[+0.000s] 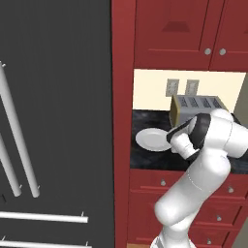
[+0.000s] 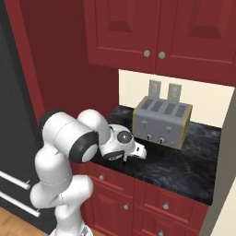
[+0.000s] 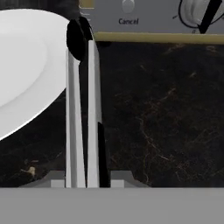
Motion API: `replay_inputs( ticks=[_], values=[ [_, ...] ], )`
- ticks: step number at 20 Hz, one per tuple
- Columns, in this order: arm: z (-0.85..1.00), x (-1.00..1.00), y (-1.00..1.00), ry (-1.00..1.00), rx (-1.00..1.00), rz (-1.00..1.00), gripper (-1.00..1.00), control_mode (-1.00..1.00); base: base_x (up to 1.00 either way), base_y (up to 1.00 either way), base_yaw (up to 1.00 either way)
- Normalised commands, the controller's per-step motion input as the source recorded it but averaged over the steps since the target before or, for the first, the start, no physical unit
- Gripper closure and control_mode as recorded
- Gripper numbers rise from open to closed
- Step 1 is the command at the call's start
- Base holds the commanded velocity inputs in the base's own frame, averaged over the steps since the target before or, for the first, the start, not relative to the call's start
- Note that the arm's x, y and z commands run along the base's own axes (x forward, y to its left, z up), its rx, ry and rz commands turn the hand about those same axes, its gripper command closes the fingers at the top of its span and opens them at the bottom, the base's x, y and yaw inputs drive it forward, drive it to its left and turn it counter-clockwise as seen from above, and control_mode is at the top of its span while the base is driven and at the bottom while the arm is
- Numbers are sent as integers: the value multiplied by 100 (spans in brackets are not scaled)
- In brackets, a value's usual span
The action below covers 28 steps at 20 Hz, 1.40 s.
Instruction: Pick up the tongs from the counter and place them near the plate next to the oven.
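Broadly, the counter (image 2: 184,161) filled the middle of both base views, the toaster (image 2: 161,120) at its back. The plate (image 1: 152,139) sat left of my arm in the left base view and took the upper left of the hand view. There the tongs (image 3: 83,109) ran straight up from between my jaws, long axis in line with the hand, dark tip just beside the plate rim and near the toaster front. The gripper (image 3: 86,180) bracketed them closely; whether clenched or letting go I could not tell.
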Motion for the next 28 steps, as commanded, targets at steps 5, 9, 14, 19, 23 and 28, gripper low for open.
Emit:
replay_inputs(
  ticks=[5, 9, 14, 19, 23, 28],
  values=[
    [47, 2, -10, -1, 8, 6, -100, -100, 0, 0, 0],
    [100, -4, 0, -1, 1, 14, -100, -100, 0, 0, 0],
    [100, -6, -9, 0, 0, 13, -100, -100, 0, 0, 0],
    [100, 0, -25, 0, 4, 9, -100, -100, 0, 0, 0],
    [100, -37, -30, 4, 4, 14, -100, -100, 0, 0, 0],
    [88, -98, -9, 19, -20, 27, -100, -100, 0, 0, 0]
  ],
)
